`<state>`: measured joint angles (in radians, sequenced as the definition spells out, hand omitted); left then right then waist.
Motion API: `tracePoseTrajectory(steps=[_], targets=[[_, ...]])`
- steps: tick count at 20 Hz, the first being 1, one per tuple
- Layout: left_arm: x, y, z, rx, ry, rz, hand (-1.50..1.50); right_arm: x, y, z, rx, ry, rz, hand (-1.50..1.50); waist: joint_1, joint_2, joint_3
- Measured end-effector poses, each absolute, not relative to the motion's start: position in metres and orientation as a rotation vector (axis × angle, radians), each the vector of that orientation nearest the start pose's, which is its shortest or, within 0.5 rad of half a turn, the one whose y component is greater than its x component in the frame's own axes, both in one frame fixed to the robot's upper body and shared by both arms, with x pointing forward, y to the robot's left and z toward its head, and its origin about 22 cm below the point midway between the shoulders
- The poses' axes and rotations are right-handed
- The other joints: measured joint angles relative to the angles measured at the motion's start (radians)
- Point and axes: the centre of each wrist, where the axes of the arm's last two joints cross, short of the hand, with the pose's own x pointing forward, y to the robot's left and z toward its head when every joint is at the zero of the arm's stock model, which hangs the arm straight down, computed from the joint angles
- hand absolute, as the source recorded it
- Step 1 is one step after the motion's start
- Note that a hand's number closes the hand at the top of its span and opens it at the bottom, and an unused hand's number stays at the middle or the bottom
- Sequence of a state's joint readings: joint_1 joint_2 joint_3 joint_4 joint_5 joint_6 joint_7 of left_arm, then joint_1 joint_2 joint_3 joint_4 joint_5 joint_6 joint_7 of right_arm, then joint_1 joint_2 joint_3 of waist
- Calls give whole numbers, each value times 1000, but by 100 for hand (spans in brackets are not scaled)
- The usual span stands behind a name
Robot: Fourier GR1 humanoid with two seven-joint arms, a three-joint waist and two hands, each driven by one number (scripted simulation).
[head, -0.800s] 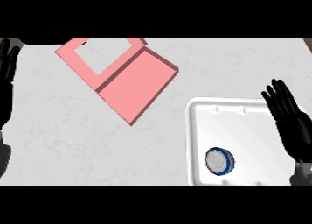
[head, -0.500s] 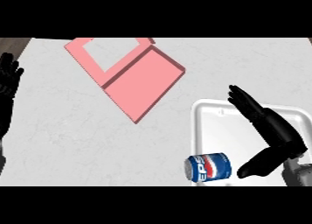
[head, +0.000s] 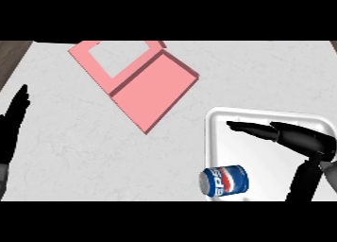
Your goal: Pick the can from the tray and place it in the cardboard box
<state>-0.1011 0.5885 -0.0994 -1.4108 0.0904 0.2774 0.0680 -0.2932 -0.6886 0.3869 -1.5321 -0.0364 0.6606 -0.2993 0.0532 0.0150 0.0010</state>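
Note:
A blue, white and red can (head: pixel 223 180) lies on its side at the front left corner of the white tray (head: pixel 220 123). My right hand (head: pixel 296 137) is over the tray with its fingers stretched to the left and its thumb pointing down toward the front; it stands open, to the right of the can and apart from it. The pink box (head: pixel 153 90) lies open and flat on the counter at the back, turned at an angle. My left hand (head: pixel 7 130) rests open at the left edge, fingers up.
The counter (head: pixel 66 156) is pale grey marble. A dark wooden floor strip (head: pixel 7 52) shows past its back left corner. The tray reaches the view's right side.
My right hand has swung from upright at the right edge to reach left over the tray. The can, earlier seen from its end, now lies on its side at the tray's front left.

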Motion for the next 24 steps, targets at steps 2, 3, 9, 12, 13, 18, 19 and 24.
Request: tracePoseTrajectory(steps=[2, 3, 9, 12, 13, 18, 19, 24], targets=[[269, 347, 38, 594, -1428, -222, 0, 301, -282, 81, 473, -1480, 1369, -150, -8, 0, 1], [269, 348, 34, 599, -1419, -223, 0, 305, -283, 83, 462, -1487, 1402, -150, -12, -1, 1], [269, 345, 27, 613, -1400, -238, 0, 329, -265, 122, 264, -1491, 1735, -150, -7, -3, 1], [272, 343, 27, 610, -1399, -242, 0, 337, -248, 133, 192, -1420, 1911, -150, -5, -4, 0], [272, 344, 26, 612, -1397, -243, 0, 339, -240, 135, 172, -1394, 1963, -150, -4, -4, -1], [271, 342, 24, 618, -1388, -243, 0, 339, -208, 133, 87, -1231, 2211, -150, -12, -8, -1], [270, 341, 22, 623, -1386, -243, 0, 338, -204, 130, 72, -1189, 2255, -150, -14, -8, -2], [267, 348, 17, 635, -1374, -230, 0, 332, -176, 114, 53, -1051, 2377, -150, -30, -12, -2]])
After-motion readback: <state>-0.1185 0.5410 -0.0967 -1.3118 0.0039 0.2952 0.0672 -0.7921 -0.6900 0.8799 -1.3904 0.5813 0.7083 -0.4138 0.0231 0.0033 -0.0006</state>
